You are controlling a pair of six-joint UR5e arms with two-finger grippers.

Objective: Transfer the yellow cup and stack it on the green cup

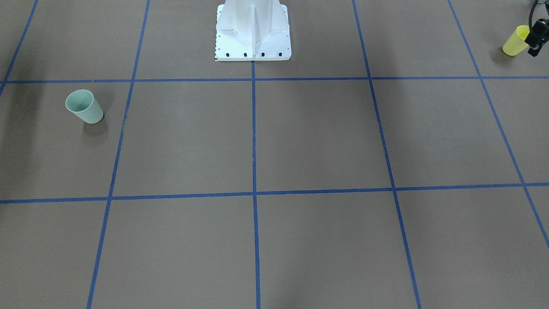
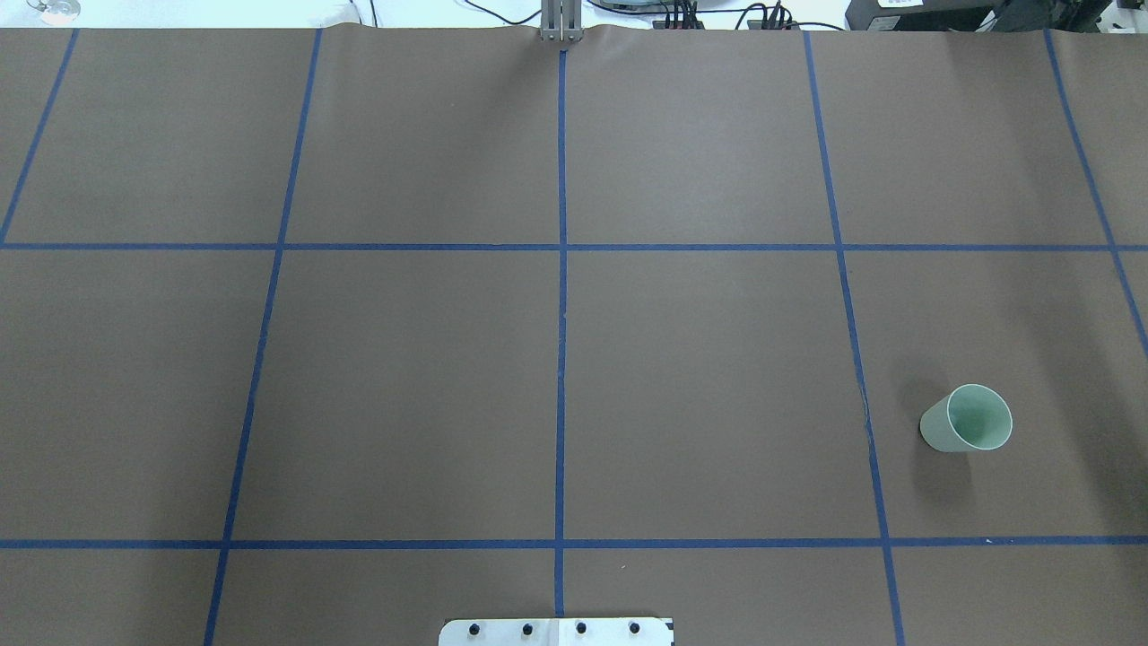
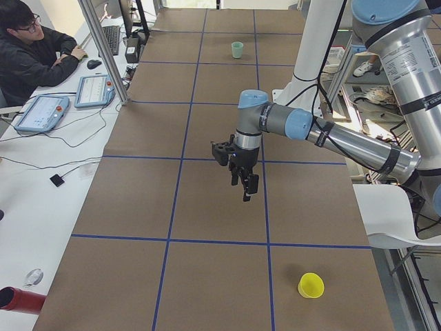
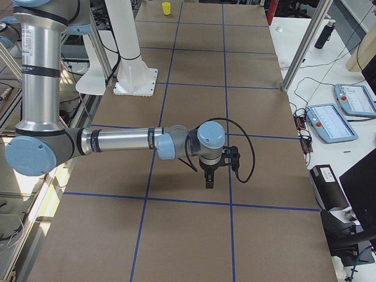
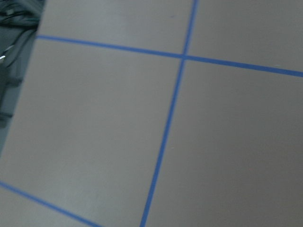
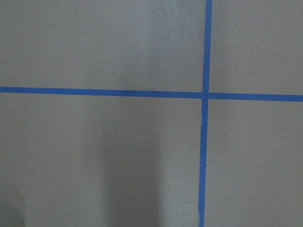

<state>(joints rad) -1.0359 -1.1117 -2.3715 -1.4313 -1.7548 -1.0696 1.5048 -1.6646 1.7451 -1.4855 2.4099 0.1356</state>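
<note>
The yellow cup (image 1: 514, 41) stands upright at the robot's far left, near the table's end; it also shows in the exterior left view (image 3: 311, 285) and far off in the exterior right view (image 4: 167, 7). The green cup (image 1: 84, 106) stands upright on the robot's right side, open end up, and shows in the overhead view (image 2: 967, 419) and the exterior left view (image 3: 237, 49). My left gripper (image 3: 247, 192) hangs above the table, apart from the yellow cup; a black part of it shows in the front-facing view (image 1: 538, 40). My right gripper (image 4: 208, 181) hangs above the table, far from the green cup. The left one is open; I cannot tell whether the right one is open or shut.
The white robot base (image 1: 253, 38) stands at the table's robot-side edge. Blue tape lines (image 2: 560, 314) divide the brown table into squares. An operator (image 3: 34, 48) sits at a side desk with tablets (image 3: 41, 112). A metal post (image 4: 305, 41) stands by the table.
</note>
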